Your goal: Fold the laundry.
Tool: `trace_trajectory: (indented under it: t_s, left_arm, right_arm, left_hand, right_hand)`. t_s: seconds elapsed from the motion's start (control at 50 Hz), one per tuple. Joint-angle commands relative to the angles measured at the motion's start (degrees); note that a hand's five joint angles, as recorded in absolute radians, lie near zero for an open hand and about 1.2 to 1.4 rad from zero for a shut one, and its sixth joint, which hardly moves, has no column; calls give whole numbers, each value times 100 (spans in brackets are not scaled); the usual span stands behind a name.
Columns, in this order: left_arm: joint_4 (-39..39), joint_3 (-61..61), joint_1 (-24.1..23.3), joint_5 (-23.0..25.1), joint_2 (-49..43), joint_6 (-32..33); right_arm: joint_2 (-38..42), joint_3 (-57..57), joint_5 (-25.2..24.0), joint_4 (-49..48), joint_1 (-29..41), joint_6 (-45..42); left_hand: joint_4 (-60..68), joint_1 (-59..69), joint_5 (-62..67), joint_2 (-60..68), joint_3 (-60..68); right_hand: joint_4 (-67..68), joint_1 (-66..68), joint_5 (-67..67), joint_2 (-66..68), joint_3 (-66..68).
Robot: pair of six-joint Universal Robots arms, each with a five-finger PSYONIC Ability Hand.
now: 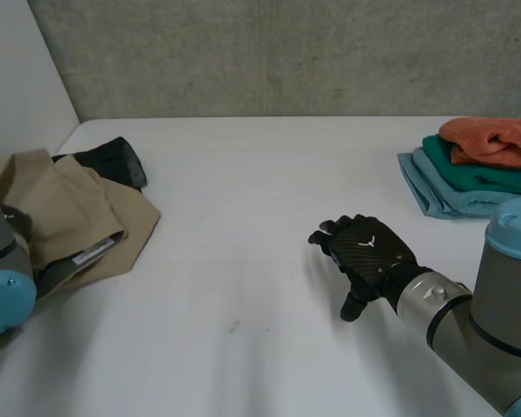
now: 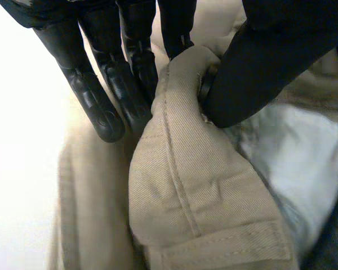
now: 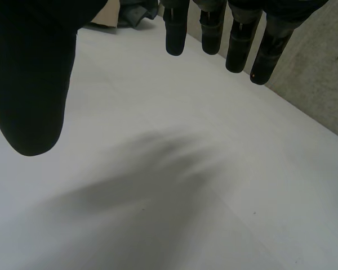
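A crumpled khaki garment (image 1: 69, 213) lies at the table's left edge, with a dark garment (image 1: 113, 161) behind it. In the left wrist view my left hand (image 2: 101, 101) pinches a seamed fold of the khaki cloth (image 2: 180, 185) between its fingers and thumb (image 2: 253, 79); a white lining (image 2: 293, 163) shows beside the fold. My left arm (image 1: 0, 278) stands over the garment's near side. My right hand (image 1: 369, 252) hovers open above the bare table right of centre, with its fingers (image 3: 236, 39) straight and nothing in it.
A stack of folded towels (image 1: 478, 169), orange on green on blue, sits at the far right of the white table (image 1: 243, 261). A grey wall runs behind the table's far edge.
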Motion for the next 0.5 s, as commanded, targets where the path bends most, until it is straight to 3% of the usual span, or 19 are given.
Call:
trace_trajectory:
  t_s: [0.02,0.24,0.32,0.36,0.38,0.4,0.46,0.5]
  left_arm:
    - [166,461,-1270,-6,81,-233]
    - [350,1120,-3607,46,-33,-2261]
    - [359,1225,-4038,134,-322,-2798]
    - [350,1243,-4180,178,-393,-2958]
    - [324,1243,-4320,205,-368,-3046]
    - [315,1226,-4374,214,-332,-3064]
    - [306,1147,-4444,284,-122,-3055]
    - [254,1129,-4409,293,10,-3046]
  right_arm:
    - [-57,-32,0,-10,-15,2]
    - [-365,3,228,-256,-436,10]
    - [-400,-15,456,-335,-550,10]
    - [-400,-23,588,-396,-612,10]
    - [-400,-32,615,-405,-638,10]
    - [-400,-32,632,-414,-647,10]
    - [-400,-32,597,-414,-683,28]
    - [-400,-32,562,-414,-683,54]
  left_hand:
    - [1146,1841,1401,1516,1378]
    - [1146,1841,1401,1516,1378]
    - [932,1626,1187,1302,1164]
    - [-827,-133,-572,-457,-595]
    - [-2935,-2240,-2680,-2564,-2703]
    - [-3772,-3077,-3517,-3401,-3540]
    - [-5790,-5096,-5535,-5420,-5558]
    - [-5849,-5155,-5595,-5479,-5618]
  right_hand:
    - [-346,-155,-401,-279,-214]
    - [-346,-155,-401,-279,-214]
    - [-346,-155,-401,-279,-214]
    - [-346,-155,-401,-279,-214]
    - [-346,-155,-401,-279,-214]
    - [-346,-155,-401,-279,-214]
    - [-346,-155,-401,-279,-214]
    - [-346,-155,-401,-279,-214]
